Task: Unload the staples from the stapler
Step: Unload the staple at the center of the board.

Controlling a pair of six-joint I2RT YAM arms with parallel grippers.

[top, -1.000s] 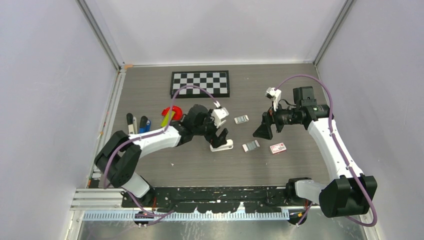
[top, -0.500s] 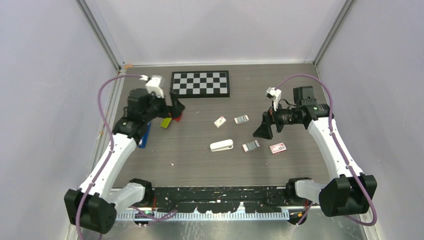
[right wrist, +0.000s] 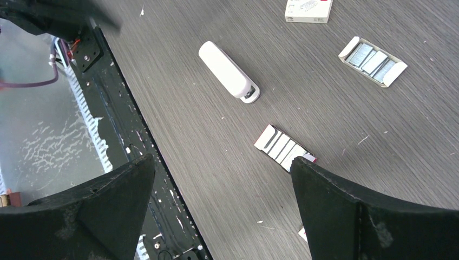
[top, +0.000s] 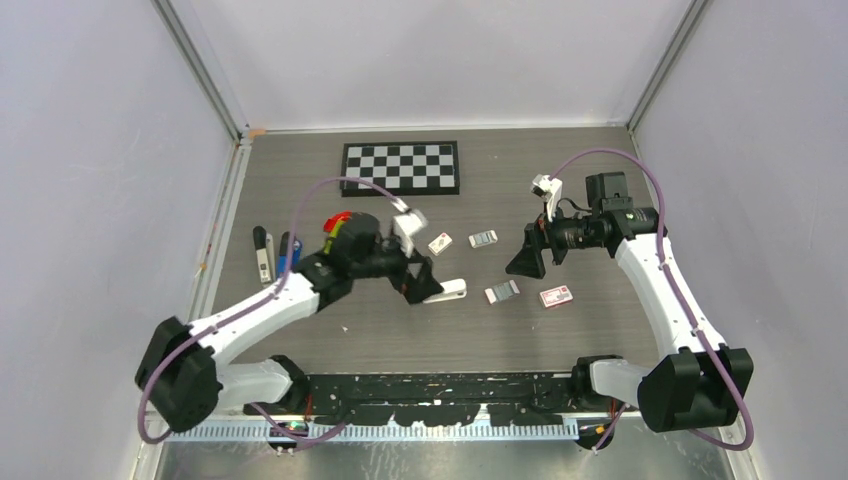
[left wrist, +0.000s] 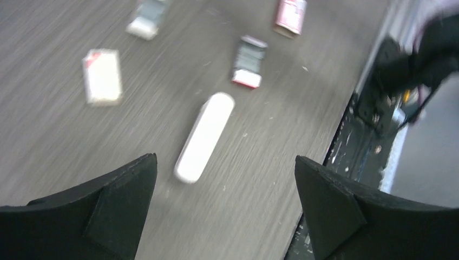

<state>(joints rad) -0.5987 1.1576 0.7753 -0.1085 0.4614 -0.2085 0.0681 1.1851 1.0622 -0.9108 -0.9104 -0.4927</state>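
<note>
I have the left gripper (top: 418, 283) spread wide and holding nothing. It hangs just beside the white stapler (top: 445, 291), which in its wrist view lies on the table between the fingers. The blue stapler (top: 289, 250) lies well apart from that gripper, back alongside its arm, next to a marker (top: 262, 255). My right gripper (top: 526, 262) is also wide open and empty. An open staple box (right wrist: 284, 147) lies below its fingers, with the white stapler further ahead.
</note>
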